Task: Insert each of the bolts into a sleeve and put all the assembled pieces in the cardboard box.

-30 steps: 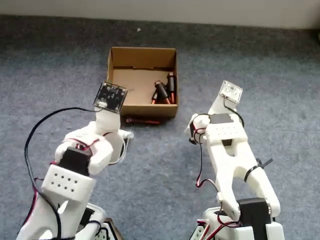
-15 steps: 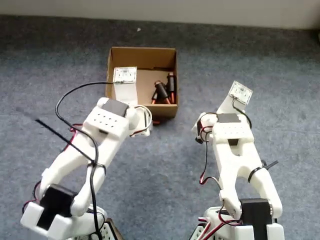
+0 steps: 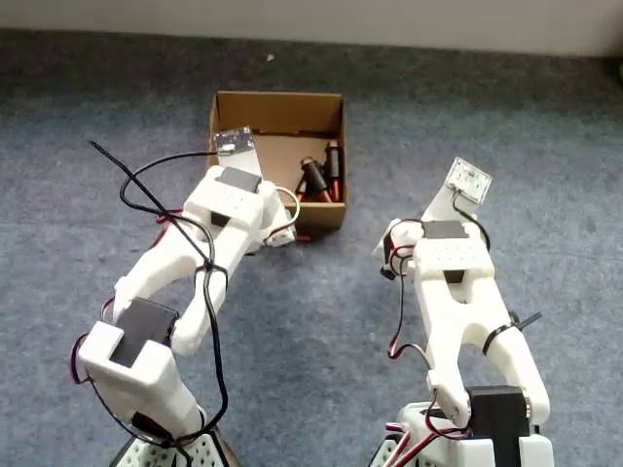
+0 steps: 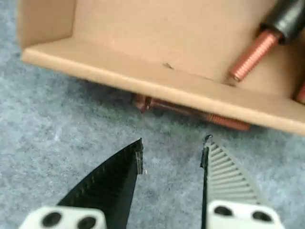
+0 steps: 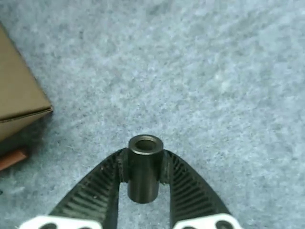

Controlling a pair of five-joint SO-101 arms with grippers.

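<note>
While the one loose bolt [image 4: 190, 110] lies flat on the grey surface [image 4: 57, 143], tight along the outside of the front wall of the cardboard box [image 4: 119, 76], the left hand [image 4: 172, 145] is held just short of it, fingers spread, nothing between them. Head end and threaded end are both seen, the shank partly shaded under the wall's lower edge. Assembled pieces [image 3: 321, 180] are seen inside the box, toward its right side.

A black sleeve [image 5: 143, 186] is pinched upright in the right hand [image 5: 144, 162], bore open toward the wrist camera, over bare surface beside a box corner [image 5: 19, 95]. In the high view the two arms are kept well apart.

Step in hand is judged to be the pickup of the bolt by the left hand.

- The spread fingers are lined up roughly along the bolt's length, so a wrist roll is probably needed for the shank to be gripped across.
- Little room is left between bolt and wall. The bolt is best drawn away from the cardboard first, otherwise a finger may be jammed on the wall and the box shoved.
- The grip should be taken near the head, so that the threaded end is left free for the sleeve.
- The descent should be stopped at the surface and the fingers closed slowly, as a round shank can easily be rolled away.
</note>
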